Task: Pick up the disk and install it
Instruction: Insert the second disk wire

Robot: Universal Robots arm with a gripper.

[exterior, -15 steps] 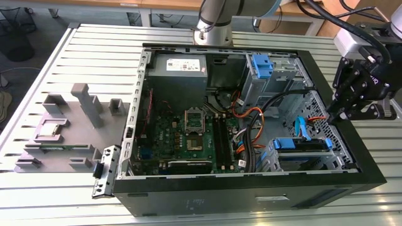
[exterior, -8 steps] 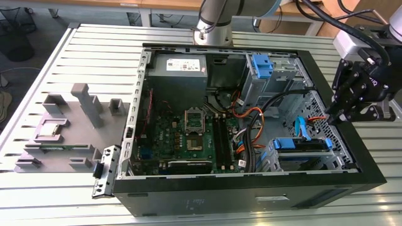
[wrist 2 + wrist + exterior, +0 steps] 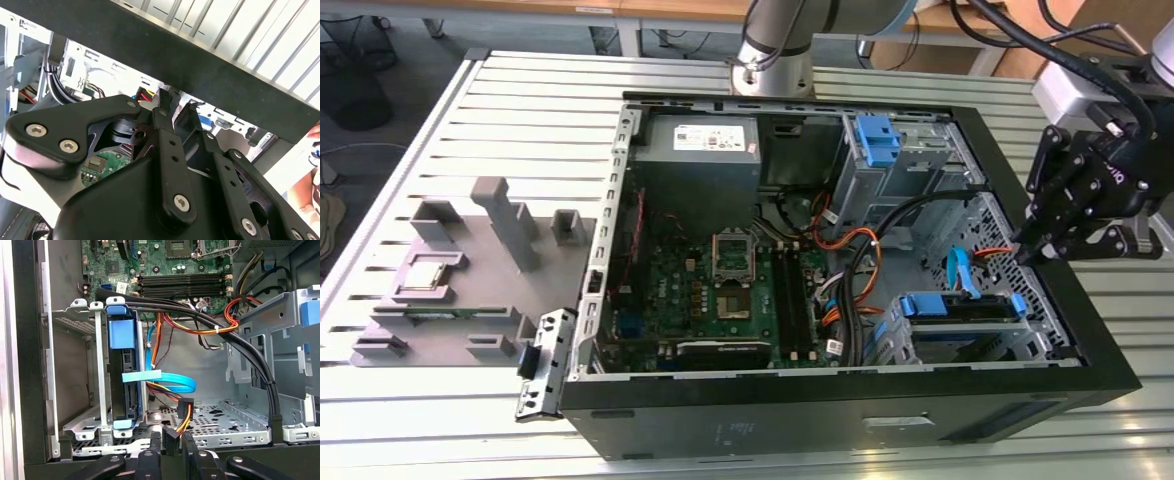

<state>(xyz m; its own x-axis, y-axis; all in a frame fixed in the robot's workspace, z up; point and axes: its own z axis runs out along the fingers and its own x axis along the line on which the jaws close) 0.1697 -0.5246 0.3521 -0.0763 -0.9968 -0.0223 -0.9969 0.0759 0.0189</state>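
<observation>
1. One computer case [image 3: 854, 420], lying open on a slatted table [image 3: 520, 90]
2. One disk [image 3: 966, 308] in a blue carrier, seated in the drive cage [image 3: 100, 390] at the case's corner; in the first wrist view it stands on edge [image 3: 124, 385]
3. One blue bracket [image 3: 875, 140] in the upper bay
4. One gripper [image 3: 1047, 250], fingers [image 3: 172, 442] nearly together, a black cable connector between them, above the case edge near the disk

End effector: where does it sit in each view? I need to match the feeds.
Exterior view: the end effector is at the exterior view's right, just above the case rim.
First wrist view: it reaches over the case rim, in front of the perforated bay floor.
Second wrist view: it points toward the case rim.
Shared landmark: the black case rim.
</observation>
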